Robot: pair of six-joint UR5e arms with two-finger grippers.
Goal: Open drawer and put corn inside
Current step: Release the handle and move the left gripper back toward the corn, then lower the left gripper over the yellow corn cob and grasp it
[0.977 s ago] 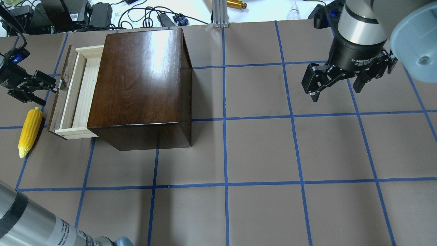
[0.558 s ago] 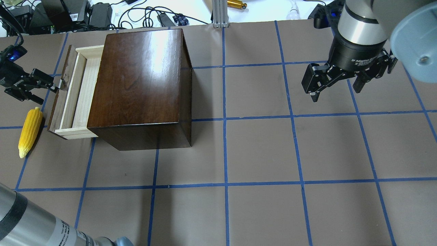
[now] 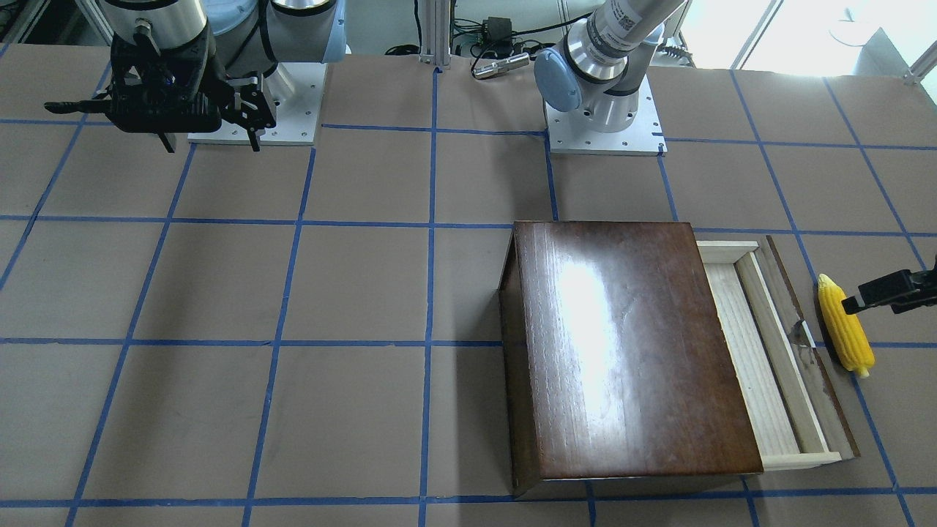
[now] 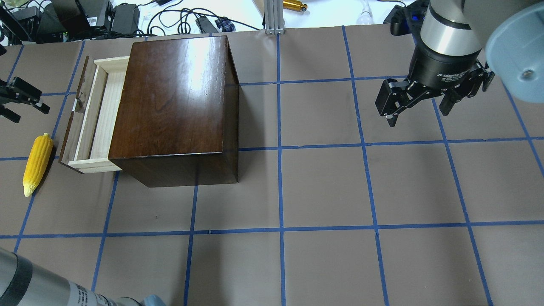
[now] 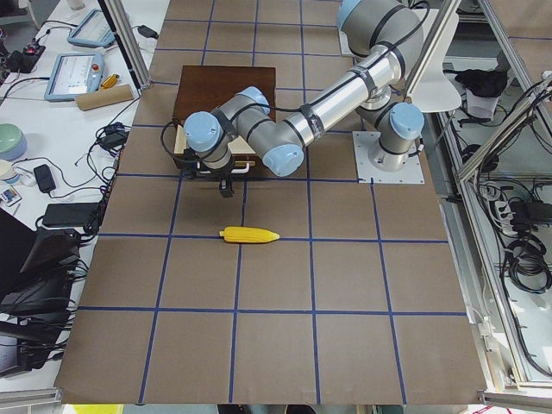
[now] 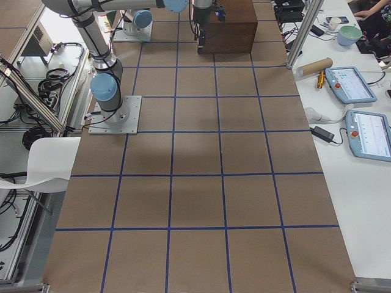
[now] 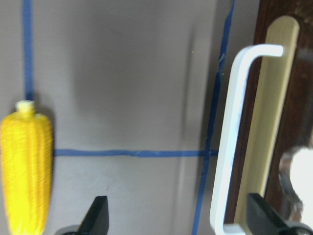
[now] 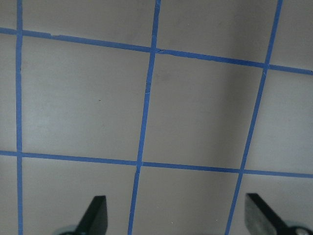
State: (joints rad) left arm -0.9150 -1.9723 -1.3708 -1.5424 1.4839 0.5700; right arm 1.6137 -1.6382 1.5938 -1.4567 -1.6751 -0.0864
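The dark-brown box (image 4: 174, 97) stands at the table's far left, with its pale-wood drawer (image 4: 100, 114) pulled partly out to the left. The drawer's metal pull (image 4: 77, 103) also shows in the left wrist view (image 7: 230, 137). The yellow corn (image 4: 37, 163) lies on the table just left of the drawer front, and shows in the front view (image 3: 845, 326) and the left wrist view (image 7: 27, 171). My left gripper (image 4: 31, 115) is open and empty, left of the pull and just beyond the corn's stub end. My right gripper (image 4: 417, 118) is open and empty, far to the right above the table.
The table (image 4: 323, 191) is brown paper with a blue tape grid. Cables and power bricks (image 4: 85, 17) lie beyond its far edge, behind the box. The left arm's tube (image 4: 38, 284) crosses the near left corner.
My left gripper has drawn back leftward from the drawer pull, toward the view's edge. The drawer, corn and right arm have not moved.
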